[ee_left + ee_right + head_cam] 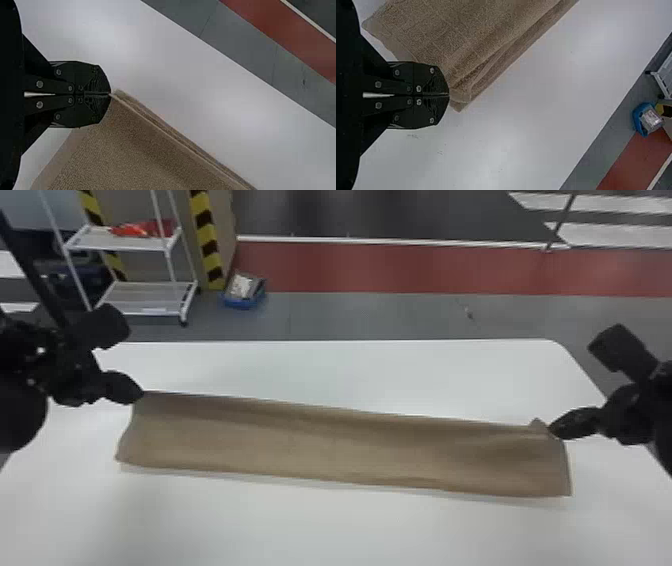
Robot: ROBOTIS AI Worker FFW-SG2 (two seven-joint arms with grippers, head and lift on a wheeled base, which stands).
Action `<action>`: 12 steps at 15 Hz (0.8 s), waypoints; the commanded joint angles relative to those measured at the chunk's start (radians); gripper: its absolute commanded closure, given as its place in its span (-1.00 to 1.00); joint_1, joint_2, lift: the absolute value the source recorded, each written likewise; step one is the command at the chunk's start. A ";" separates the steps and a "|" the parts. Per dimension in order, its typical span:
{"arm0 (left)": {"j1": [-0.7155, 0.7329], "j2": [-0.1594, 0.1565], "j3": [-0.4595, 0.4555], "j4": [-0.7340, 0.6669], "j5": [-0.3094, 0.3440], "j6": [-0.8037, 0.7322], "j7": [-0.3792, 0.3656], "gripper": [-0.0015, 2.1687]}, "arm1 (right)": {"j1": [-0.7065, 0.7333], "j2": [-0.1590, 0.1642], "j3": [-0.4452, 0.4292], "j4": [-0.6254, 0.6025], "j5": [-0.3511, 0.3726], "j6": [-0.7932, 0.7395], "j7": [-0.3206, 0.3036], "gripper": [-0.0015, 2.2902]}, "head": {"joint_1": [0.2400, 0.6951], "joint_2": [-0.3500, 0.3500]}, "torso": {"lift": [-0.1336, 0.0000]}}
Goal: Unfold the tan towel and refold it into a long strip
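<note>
Head view shows the tan towel [340,447] strip-shaped across the white table [320,530], the left gripper [109,94] and right gripper [448,95] each pinching a far corner, presumably to hold that long edge taut and straight.

I see the towel [345,450] in tan brown on a white table [350,535]. My tools, left [142,392] and right [551,430], are black. Beyond, I get a grey floor [380,317] with a red band [400,267], yellow-and-black diagonal stripes [202,220], a white cart [145,297] and a blue bin [243,301].
</note>
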State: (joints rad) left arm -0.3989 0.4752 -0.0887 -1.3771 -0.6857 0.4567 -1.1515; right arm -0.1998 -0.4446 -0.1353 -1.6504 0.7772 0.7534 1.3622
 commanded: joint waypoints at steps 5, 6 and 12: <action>0.000 -0.001 0.000 0.006 0.000 -0.003 0.001 0.32 | -0.003 0.009 0.037 0.012 0.047 0.001 0.005 0.02 | 1.00 -0.12 | -0.87; 0.000 -0.001 0.000 0.007 0.000 -0.006 0.001 0.32 | -0.003 0.010 0.045 0.014 0.054 0.004 0.005 0.02 | 1.00 -0.12 | -0.87; 0.002 0.002 0.003 0.007 0.000 -0.006 -0.004 0.32 | -0.010 0.017 0.023 0.021 0.045 -0.009 0.005 0.02 | 1.00 -0.11 | -0.87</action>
State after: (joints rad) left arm -0.3985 0.4756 -0.0883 -1.3698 -0.6857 0.4503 -1.1546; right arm -0.2085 -0.4273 -0.1019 -1.6278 0.8311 0.7507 1.3622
